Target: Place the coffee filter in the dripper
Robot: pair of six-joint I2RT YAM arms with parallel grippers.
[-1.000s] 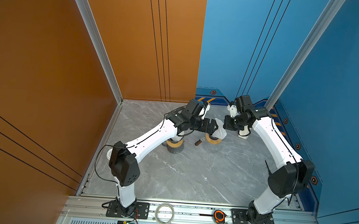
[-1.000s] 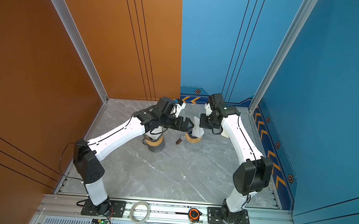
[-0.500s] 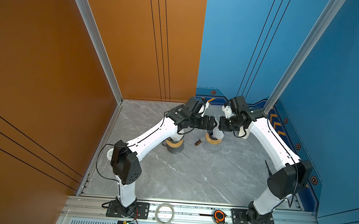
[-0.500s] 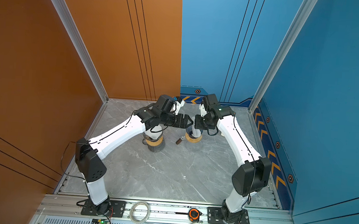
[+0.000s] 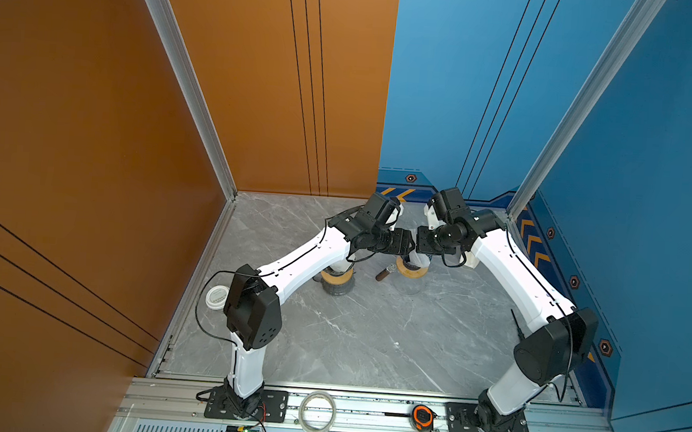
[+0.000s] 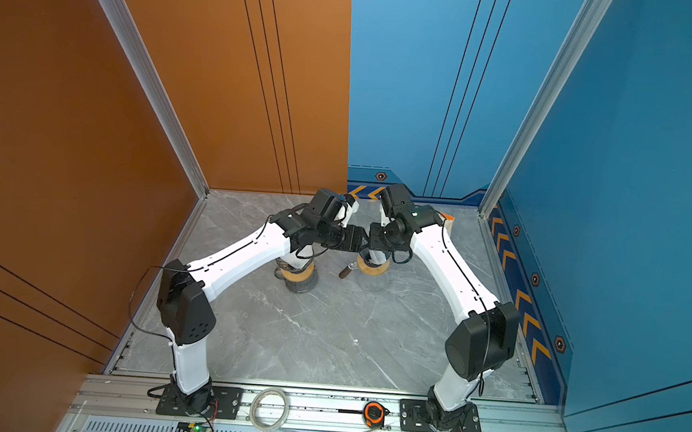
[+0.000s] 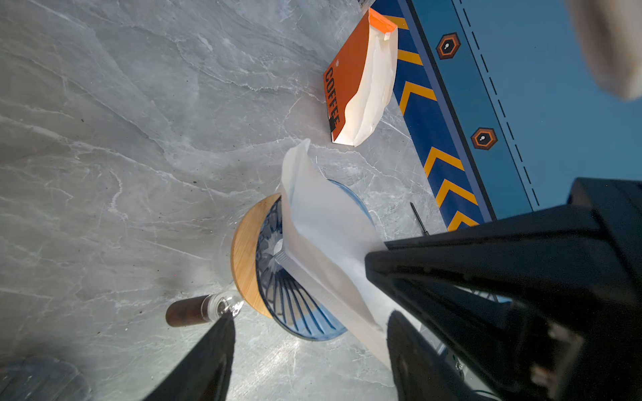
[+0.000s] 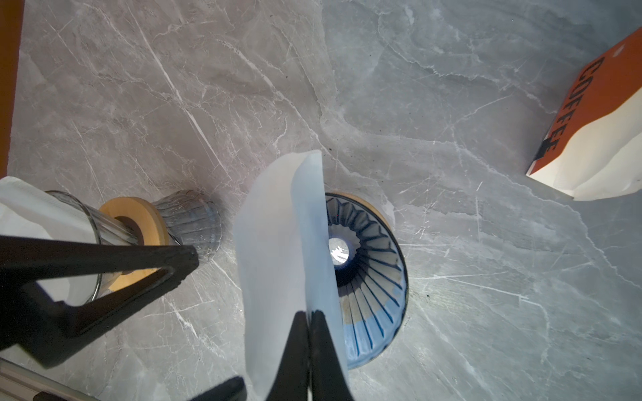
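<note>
Over the dripper [image 8: 375, 277], the right gripper [image 8: 309, 316] pinches the coffee filter [image 8: 274, 243] by its edge; the left gripper [image 7: 309, 317] gapes alongside.

Top pair: high above near edge, facing down and far, whole table [image 5: 368, 343]. Wrist pair: close, facing down, sharing dripper [image 7: 295, 312].

Both top views are bright, evenly lit from above and sharp, with only faint soft shadows on the grey marble-patterned desk [image 5: 368, 343]. In the wrist views the near black claw fingers [image 7: 208, 354] are dark, blurred silhouettes. Light passes through the thin white paper coffee filter [image 8: 274, 250], which glows softly; a small glare spot shines at the centre of the blue ribbed glass dripper [image 8: 375, 277].
</note>
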